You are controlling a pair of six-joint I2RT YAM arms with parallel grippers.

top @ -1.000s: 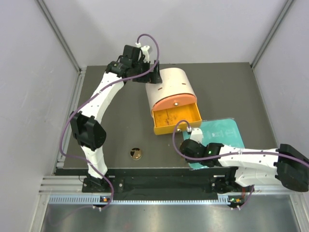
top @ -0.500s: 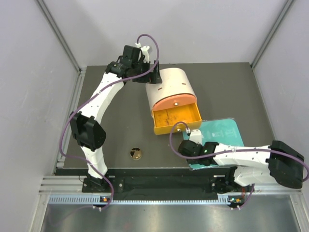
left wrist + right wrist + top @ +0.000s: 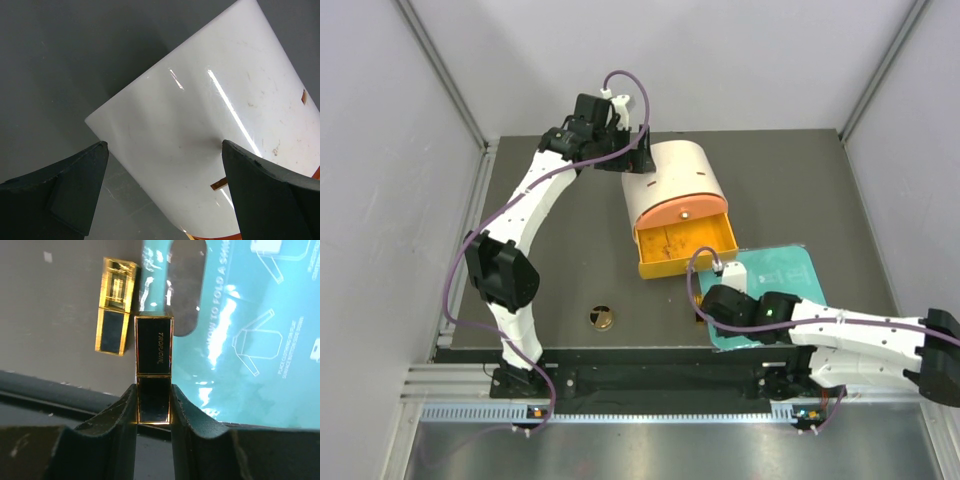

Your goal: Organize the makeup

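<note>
The black-and-gold lipstick (image 3: pixel 154 355) is held up just over the teal board's (image 3: pixel 260 315) edge, just beside a second gold-and-black piece (image 3: pixel 116 305) on the desk (image 3: pixel 50 315). The right hand (image 3: pixel 154 390) is pinching its near end, arm reaching low along the desk's front, while the left hand (image 3: pixel 163 145) is gaping wide around the cream box (image 3: pixel 210 100).

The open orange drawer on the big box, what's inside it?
The drawer shows only a bare yellow-orange floor with darker smudges, no items visible. Its rear part is covered by the box's cream shell, so it cannot be checked.
</note>
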